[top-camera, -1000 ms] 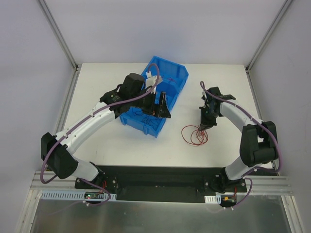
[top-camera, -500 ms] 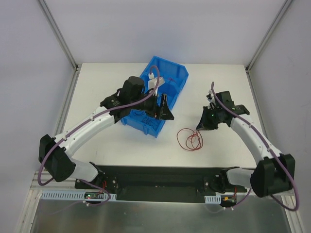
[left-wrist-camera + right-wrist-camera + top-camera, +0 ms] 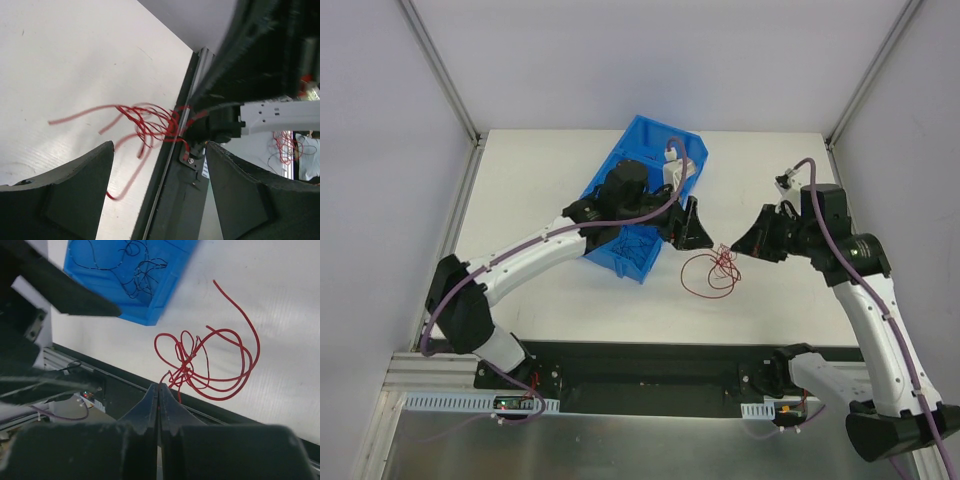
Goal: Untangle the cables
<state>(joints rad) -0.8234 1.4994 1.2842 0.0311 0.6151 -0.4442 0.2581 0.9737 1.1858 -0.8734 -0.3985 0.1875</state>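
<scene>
White table, seen from above

The white table carries a blue bin just toward 12 o'clock of centre, its long axis running from 1 to 7 o'clock. The red cables loop loosely at 4 o'clock, just beside the bin, and their lower loops hang in the air above the surface.

- bench: white, matt, smooth; faint streaky grain shows in the left wrist view.
- blue bin: moulded plastic, slight gloss.
- red cables: thin, smooth sheath, light sheen.
- black cables: hair-thin, dull.
- left tool, fingers: matt black plastic, finely textured.
- frame rails: bare silver metal, satin.
</scene>
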